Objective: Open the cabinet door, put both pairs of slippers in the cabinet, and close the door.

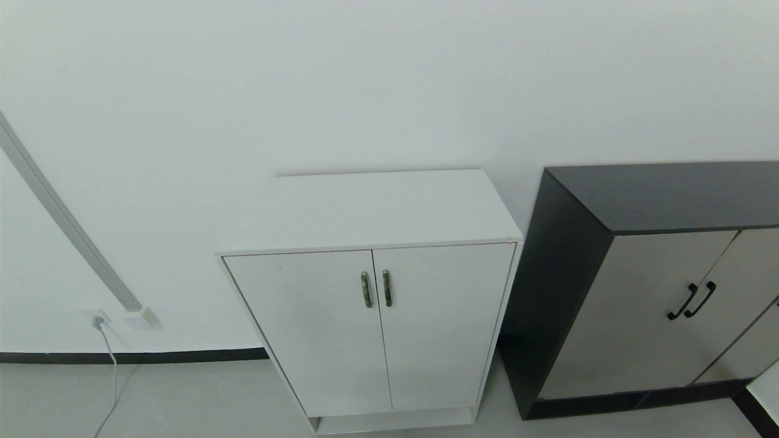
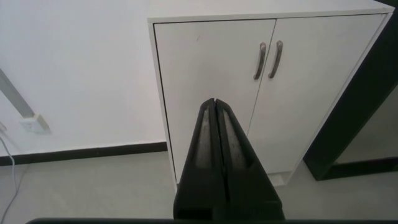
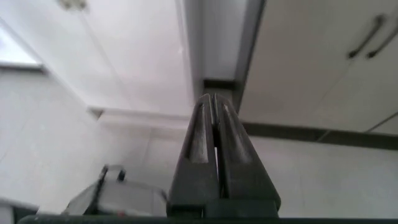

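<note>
Black left gripper (image 2: 214,101) & right gripper (image 3: 214,97): fingers pressed together, empty. White two-door cabinet (image 1: 377,210) stands shut against wall (image 1: 389,85); doors (image 1: 316,328) prob. stiff, light; take slim metal handles (image 1: 366,289) at mid-seam.

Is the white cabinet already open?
No, both doors of the white cabinet sit shut, their two handles side by side at the middle seam.
</note>
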